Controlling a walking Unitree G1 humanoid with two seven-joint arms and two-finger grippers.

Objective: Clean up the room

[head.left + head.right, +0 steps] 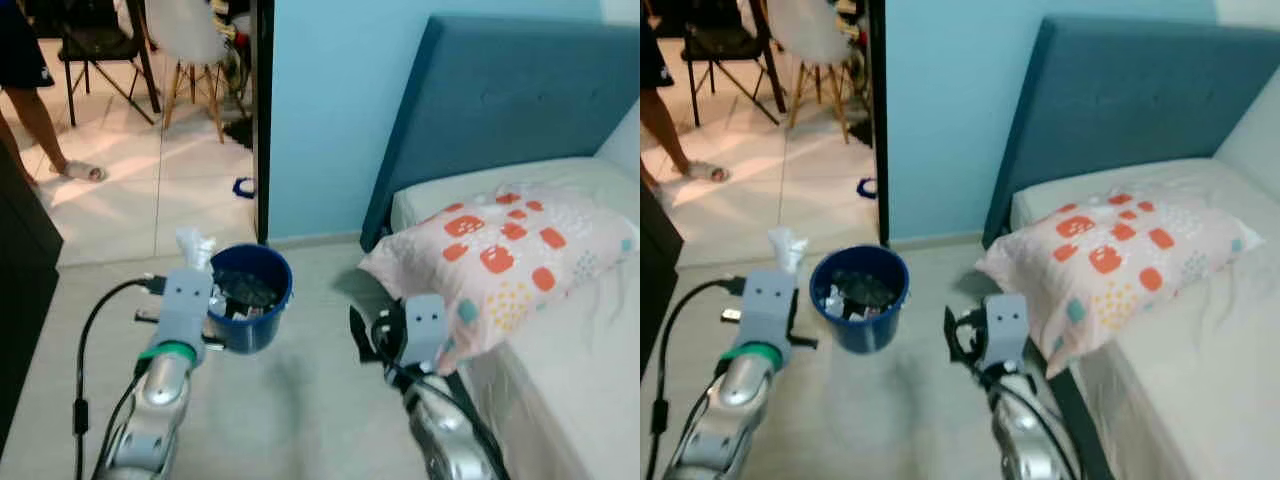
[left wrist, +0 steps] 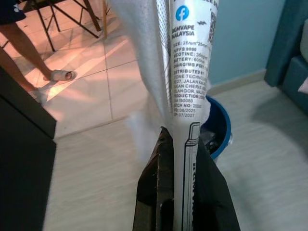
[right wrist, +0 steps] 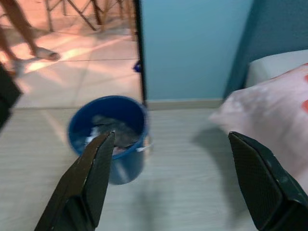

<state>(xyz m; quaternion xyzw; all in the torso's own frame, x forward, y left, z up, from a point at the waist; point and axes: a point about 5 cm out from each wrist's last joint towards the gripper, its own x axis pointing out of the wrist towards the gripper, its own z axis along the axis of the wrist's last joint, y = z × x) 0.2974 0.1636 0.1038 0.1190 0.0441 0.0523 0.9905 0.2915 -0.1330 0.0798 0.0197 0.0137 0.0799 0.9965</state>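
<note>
Here the round blue plastic waste bin (image 1: 860,297), already holding crumpled scraps, stands on the pale wood-look floor (image 1: 300,400) near the foot of the light blue wall (image 1: 320,110). Just beside the bin, on its doorway side, the left gripper (image 2: 179,159) is clamped on a white printed packet wrapped in clear plastic (image 2: 185,72). On the bin's other side the right gripper (image 3: 183,168) hangs with its fingers spread wide. Beyond that, a white pillow with orange blotches (image 1: 500,250) overhangs the bed with the blue headboard (image 1: 500,100).
</note>
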